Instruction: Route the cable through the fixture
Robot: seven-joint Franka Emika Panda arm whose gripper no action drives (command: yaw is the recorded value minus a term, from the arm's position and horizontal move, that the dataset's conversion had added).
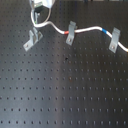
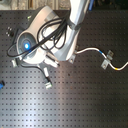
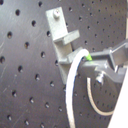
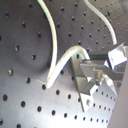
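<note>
Above the perforated board [image 1: 65, 95], my gripper [image 1: 39, 6] pinches the cable [image 1: 87, 28] near its free end, just behind the fixture [image 1: 33, 37], seemingly to drop it into the slot. From there the cable trails across two slanted clips [image 1: 70, 33]. My arm [image 2: 70, 30] reaches steeply down over the spot.

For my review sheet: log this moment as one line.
end effector: shut on thin white cable | grey two-prong metal fixture: cable not yet in slot | stage: approaching fixture
</note>
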